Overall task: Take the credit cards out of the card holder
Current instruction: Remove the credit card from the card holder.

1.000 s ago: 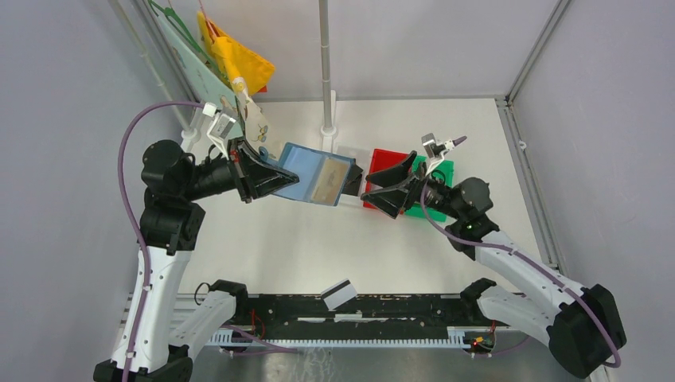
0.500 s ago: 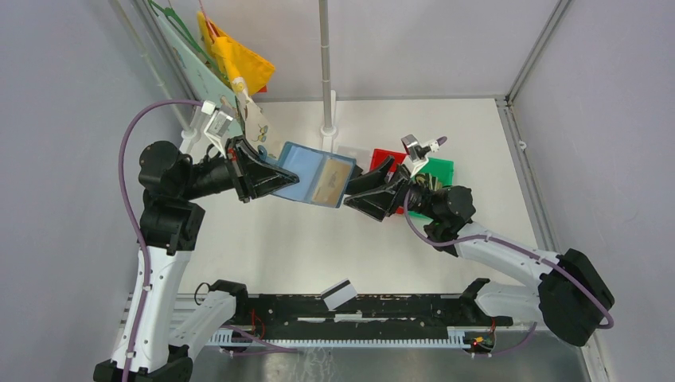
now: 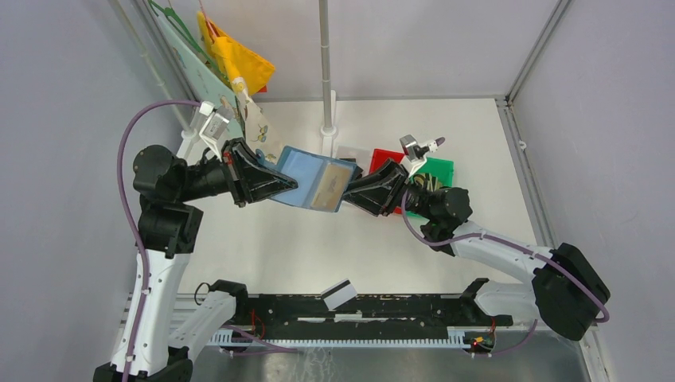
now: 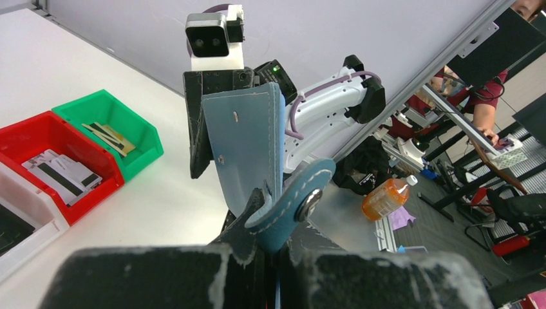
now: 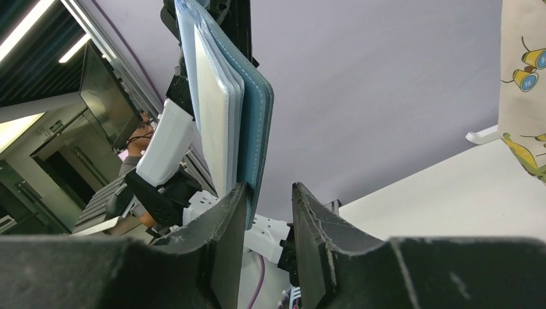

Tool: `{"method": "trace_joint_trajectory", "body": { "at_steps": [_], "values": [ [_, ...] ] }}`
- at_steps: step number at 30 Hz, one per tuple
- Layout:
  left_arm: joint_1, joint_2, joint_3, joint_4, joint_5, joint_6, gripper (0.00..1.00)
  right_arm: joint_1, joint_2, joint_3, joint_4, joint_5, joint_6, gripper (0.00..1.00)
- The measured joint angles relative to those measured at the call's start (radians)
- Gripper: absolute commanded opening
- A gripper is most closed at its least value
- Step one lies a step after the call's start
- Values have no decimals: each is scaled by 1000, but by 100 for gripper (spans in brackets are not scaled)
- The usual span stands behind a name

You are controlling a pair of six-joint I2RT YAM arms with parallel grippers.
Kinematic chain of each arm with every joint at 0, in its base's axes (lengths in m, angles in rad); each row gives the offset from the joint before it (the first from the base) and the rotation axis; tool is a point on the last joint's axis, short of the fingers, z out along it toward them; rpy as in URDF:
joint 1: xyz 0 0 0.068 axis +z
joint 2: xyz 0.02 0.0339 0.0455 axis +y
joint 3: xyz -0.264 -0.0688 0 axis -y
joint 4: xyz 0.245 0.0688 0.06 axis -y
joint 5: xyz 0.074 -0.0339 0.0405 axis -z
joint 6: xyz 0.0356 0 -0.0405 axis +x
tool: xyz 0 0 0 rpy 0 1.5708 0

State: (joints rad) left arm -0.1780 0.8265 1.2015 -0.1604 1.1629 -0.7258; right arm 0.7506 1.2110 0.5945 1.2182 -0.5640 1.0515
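left claw (image 3: 285, 188) clenched the card holder (image 3: 306, 171); right claw (image 3: 352, 191), parted around its edge, risked pinching cover, not card (image 3: 326, 191).

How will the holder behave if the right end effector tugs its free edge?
Probably bendy: the holder shows leaves splayed apart in the right wrist view. Likely light: the left end effector holds it in the air by one end. Its clear pockets look glossy, so maybe slippery.
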Motion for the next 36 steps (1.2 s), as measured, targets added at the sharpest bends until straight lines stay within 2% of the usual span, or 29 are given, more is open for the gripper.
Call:
{"method": "trace_joint_trajectory", "body": {
  "at_steps": [2,7,12,18,25,28,33,36],
  "values": [
    [0,-3,0,5,1,-5,2,6,1,0,0,0,0,38],
    [0,-5,0,10,2,-7,2,19,3,13,2,-3,3,54],
    [0,-5,0,11,7,-7,2,26,4,17,0,-19,-1,56],
    [0,-5,0,11,10,-7,2,26,-3,17,-5,-41,-13,52],
    [0,-5,0,11,10,-7,2,26,-29,11,4,-83,-27,43],
    [0,-6,0,11,10,-7,2,26,-37,10,34,-100,-25,37],
    [0,-7,1,11,10,-7,2,26,-38,10,105,-133,-6,35],
    [0,-7,3,11,10,-7,2,26,-41,10,125,-144,0,30]
  ]
}}
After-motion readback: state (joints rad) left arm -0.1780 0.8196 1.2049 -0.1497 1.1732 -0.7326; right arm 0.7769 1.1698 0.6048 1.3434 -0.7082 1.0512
